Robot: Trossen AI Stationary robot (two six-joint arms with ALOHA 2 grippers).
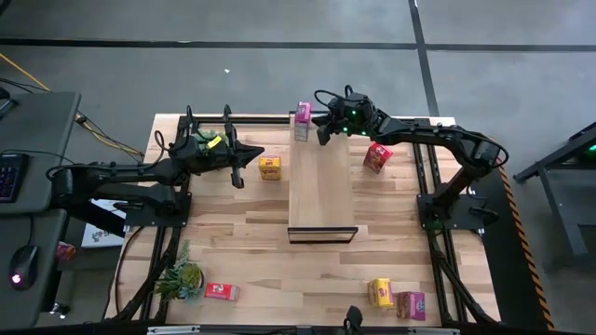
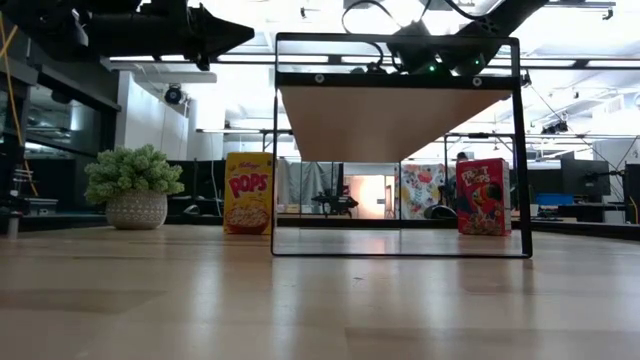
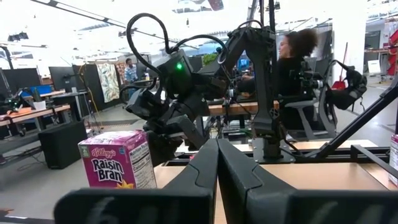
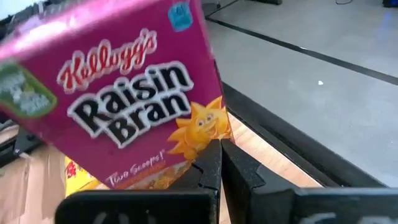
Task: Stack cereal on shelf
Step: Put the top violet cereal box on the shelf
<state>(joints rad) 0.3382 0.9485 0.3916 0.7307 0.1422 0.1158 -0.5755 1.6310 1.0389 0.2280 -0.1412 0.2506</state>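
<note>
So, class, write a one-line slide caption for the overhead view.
Right gripper, shut, beside a purple cereal box at the shelf's far end; left gripper shut near a yellow box.

You are looking into a robotics lab set in an open office hall. Your wooden bench point(image 1: 261, 233) stands on a bare grey floor point(image 1: 279, 23) crossed by dark lines, with a keyboard point(image 1: 7, 175) and mouse point(image 1: 27, 261) on a side desk. Beyond the bench, you see rows of desks with monitors point(image 3: 12, 79), a seated person point(image 3: 292, 59) at another workstation, more dark robot arms point(image 3: 345, 87), and ceiling strip lights point(image 2: 575, 63).
</note>
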